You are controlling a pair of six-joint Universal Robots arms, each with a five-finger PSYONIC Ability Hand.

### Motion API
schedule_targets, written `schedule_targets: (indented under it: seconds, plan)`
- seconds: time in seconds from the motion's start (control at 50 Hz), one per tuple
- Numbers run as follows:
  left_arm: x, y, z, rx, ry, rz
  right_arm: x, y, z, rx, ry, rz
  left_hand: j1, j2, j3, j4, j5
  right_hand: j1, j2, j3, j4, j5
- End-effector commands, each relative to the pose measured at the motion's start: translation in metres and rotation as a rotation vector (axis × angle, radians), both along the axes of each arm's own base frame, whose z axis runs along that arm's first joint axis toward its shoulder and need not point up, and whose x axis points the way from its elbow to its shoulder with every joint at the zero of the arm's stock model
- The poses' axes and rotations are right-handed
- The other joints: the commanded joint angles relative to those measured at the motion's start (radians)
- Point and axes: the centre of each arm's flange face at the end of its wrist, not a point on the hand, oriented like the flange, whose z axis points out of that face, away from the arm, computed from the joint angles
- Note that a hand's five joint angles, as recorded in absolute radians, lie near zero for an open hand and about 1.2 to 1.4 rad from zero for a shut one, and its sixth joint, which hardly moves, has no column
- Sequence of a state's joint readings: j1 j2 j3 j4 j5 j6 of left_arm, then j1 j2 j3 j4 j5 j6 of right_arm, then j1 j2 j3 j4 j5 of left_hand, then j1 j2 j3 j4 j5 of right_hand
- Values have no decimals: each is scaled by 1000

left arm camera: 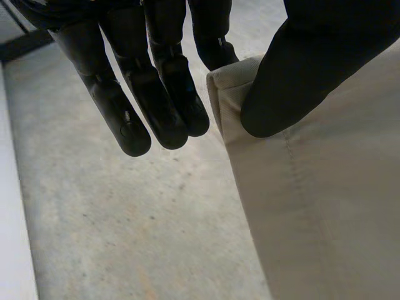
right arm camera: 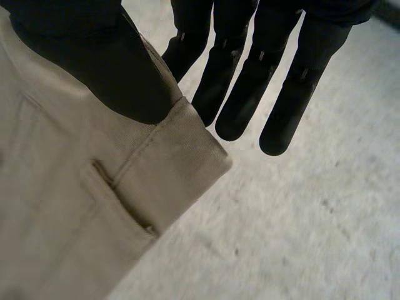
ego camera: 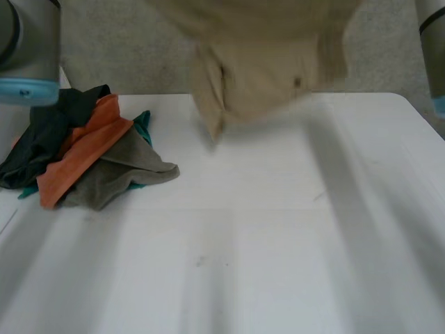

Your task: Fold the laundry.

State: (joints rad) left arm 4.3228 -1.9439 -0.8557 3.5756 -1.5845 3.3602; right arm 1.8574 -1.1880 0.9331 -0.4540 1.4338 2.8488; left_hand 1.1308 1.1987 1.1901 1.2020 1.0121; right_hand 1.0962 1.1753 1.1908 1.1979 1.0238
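Note:
A beige garment hangs in the air above the far side of the white table, its lower edge dangling just over the tabletop. In the left wrist view my left hand pinches a hemmed corner of the beige garment between thumb and one finger, the other fingers straight beside it. In the right wrist view my right hand pinches another corner of the garment, near a belt loop, under its thumb, with the remaining fingers straight.
A pile of clothes, dark, orange, grey-brown and teal, lies at the table's far left. My left arm and right arm rise at either side. Grey floor lies beyond the table.

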Motion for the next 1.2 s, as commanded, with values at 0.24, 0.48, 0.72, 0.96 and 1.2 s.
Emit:
schedule_targets:
  seconds: [0.24,0.48,0.72,0.96,1.2]
  plan:
    - [-18,24,-207,644,-313,-114,28,-10,-193,533,363,54,265,198,206,194,210,300,221,205,198,198]
    - [-5,78,-297,962,-578,-105,2,24,-292,876,628,15,265,198,206,194,210,300,221,205,198,198]
    - [24,170,-261,1185,-810,-170,-26,101,-261,1108,871,96,265,198,206,194,210,300,221,205,198,198]
    - [37,223,-261,1431,-1048,-249,-53,167,-266,1284,1176,255,265,198,206,194,210,300,221,205,198,198]
    - [11,141,-241,1033,-734,-152,-46,154,-268,1230,1018,198,-956,-1024,-1016,-1027,-1012,300,221,205,198,198]
